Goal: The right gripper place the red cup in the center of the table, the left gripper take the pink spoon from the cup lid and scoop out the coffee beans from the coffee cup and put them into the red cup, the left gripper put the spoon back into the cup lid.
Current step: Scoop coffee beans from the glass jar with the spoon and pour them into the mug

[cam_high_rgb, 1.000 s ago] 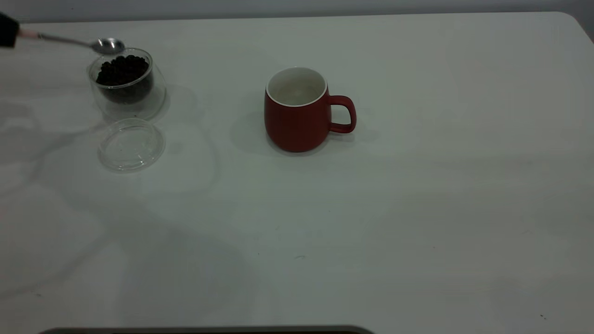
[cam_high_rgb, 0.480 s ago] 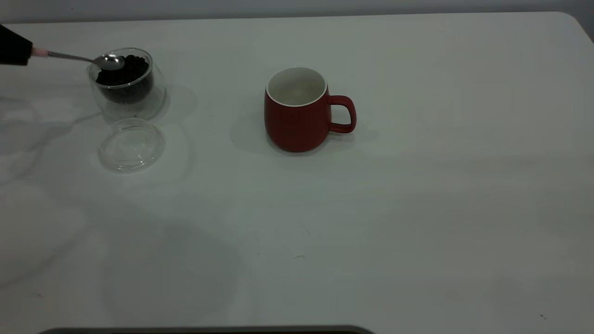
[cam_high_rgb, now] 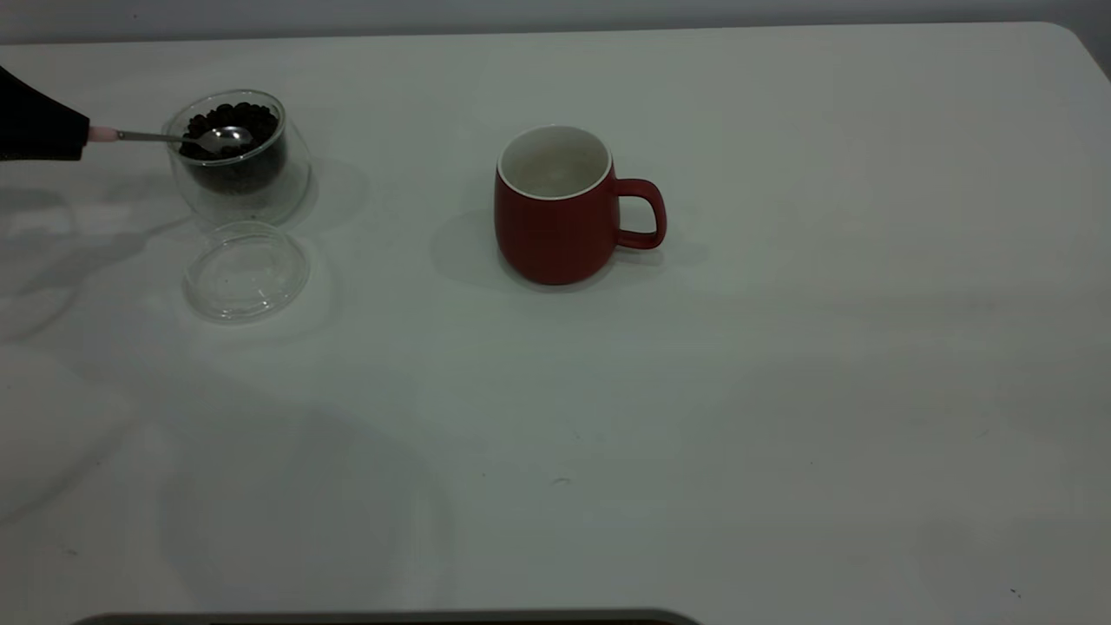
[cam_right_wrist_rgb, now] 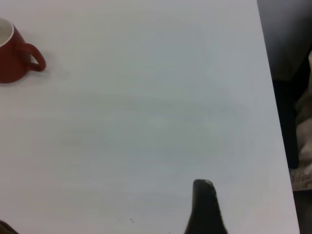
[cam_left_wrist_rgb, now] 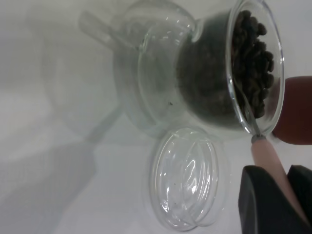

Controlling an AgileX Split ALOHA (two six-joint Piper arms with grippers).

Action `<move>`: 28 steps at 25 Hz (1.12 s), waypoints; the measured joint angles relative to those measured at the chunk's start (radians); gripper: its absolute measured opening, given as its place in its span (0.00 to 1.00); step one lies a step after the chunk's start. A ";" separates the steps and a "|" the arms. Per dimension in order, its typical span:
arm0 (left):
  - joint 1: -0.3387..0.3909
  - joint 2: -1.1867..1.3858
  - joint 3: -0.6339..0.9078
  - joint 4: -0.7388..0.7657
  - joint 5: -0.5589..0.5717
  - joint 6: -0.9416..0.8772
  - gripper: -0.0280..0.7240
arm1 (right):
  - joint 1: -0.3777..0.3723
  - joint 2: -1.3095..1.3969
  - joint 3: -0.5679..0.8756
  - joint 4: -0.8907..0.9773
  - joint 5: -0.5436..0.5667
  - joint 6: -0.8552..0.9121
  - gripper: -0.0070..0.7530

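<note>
- Pinched on the pink spoon (cam_high_rgb: pixel 169 136), we see the left gripper (cam_high_rgb: pixel 39 121) at the table's (cam_high_rgb: pixel 781 391) ten o'clock edge; the bowl lies in the coffee cup's (cam_high_rgb: pixel 239 156) beans.
- We find the cup lid (cam_high_rgb: pixel 246 271) just beside it at six o'clock.
- We see the red cup (cam_high_rgb: pixel 560 208) near centre, no writing.
- We have the right gripper's (cam_right_wrist_rgb: pixel 204 207) jaws open.
</note>
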 joint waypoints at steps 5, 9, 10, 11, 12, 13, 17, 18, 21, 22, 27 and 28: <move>0.000 0.030 0.000 -0.031 0.014 0.000 0.20 | 0.000 0.000 0.000 0.000 0.000 0.000 0.77; 0.000 0.033 0.000 -0.052 0.016 0.000 0.20 | 0.000 0.000 0.000 0.000 0.000 0.000 0.77; 0.000 0.034 0.000 -0.060 0.016 0.000 0.20 | 0.000 0.000 0.000 0.000 0.000 0.000 0.77; 0.000 0.035 0.000 -0.067 0.017 0.000 0.20 | 0.000 0.000 0.000 0.000 0.000 0.000 0.77; 0.000 0.036 0.000 -0.071 0.017 0.000 0.20 | 0.000 0.000 0.000 0.000 0.000 0.000 0.77; 0.000 0.036 0.000 -0.071 0.019 0.000 0.20 | 0.000 0.000 0.000 0.000 0.000 0.000 0.77; 0.008 0.036 0.000 -0.073 0.032 0.000 0.20 | 0.000 0.000 0.000 0.000 0.000 0.000 0.77; 0.013 0.036 0.000 -0.073 0.039 -0.001 0.20 | 0.000 0.000 0.000 0.000 0.000 0.000 0.77; 0.033 0.036 0.000 -0.074 0.060 -0.007 0.20 | 0.000 0.000 0.000 0.000 0.000 0.000 0.77; 0.041 0.036 0.000 -0.074 0.066 -0.015 0.20 | 0.000 0.000 0.000 0.000 0.000 0.000 0.77; 0.060 0.036 0.000 -0.074 0.109 -0.028 0.20 | 0.000 0.000 0.000 0.000 0.000 0.000 0.77; 0.060 0.036 0.000 -0.074 0.120 -0.029 0.20 | 0.000 0.000 0.000 0.000 0.000 0.000 0.77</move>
